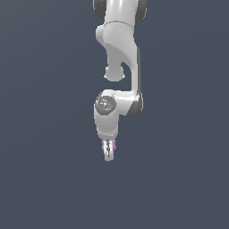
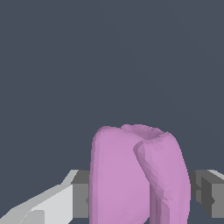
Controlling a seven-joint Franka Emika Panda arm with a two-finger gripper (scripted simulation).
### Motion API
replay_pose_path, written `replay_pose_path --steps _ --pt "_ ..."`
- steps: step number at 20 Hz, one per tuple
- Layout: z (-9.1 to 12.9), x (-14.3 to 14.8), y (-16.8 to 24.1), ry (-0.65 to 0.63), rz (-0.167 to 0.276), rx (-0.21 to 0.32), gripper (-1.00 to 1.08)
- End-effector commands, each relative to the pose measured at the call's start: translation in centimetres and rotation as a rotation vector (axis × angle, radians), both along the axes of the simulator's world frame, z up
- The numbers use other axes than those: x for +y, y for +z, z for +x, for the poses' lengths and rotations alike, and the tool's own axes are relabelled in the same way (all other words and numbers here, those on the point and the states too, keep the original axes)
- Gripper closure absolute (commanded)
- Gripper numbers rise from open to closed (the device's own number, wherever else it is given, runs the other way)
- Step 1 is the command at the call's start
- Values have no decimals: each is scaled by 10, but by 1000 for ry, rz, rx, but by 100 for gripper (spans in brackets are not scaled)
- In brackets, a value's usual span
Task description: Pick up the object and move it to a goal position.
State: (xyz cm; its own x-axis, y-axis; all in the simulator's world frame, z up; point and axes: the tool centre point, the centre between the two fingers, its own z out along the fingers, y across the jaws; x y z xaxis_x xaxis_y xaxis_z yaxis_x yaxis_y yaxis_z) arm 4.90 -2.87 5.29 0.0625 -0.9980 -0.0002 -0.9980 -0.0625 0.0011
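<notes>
End effector (image 1: 108,152) grips the pink-purple object (image 1: 108,145) between its grey fingertips (image 2: 80,194), the spool sitting right inside the jaws beneath the wrist, so carrying it to the goal needs no further reach.

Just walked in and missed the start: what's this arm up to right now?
A white robot arm has its gripper closed on a small pink-purple spool-like piece. In the wrist view the piece sits between the grey finger pads, one on either side. Only a plain dark background shows around it, and no goal marker is visible.
</notes>
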Motion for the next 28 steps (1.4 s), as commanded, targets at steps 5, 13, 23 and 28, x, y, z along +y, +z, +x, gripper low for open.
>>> replay_pose_path --steps 5,13,23,28 --pt "-12 -8 21 0 1 -1 108" --pt "-42 -25 72 -1 3 -1 108" --pt "-89 -55 153 -1 5 -1 108" --pt "-113 -71 197 -2 5 0 108"
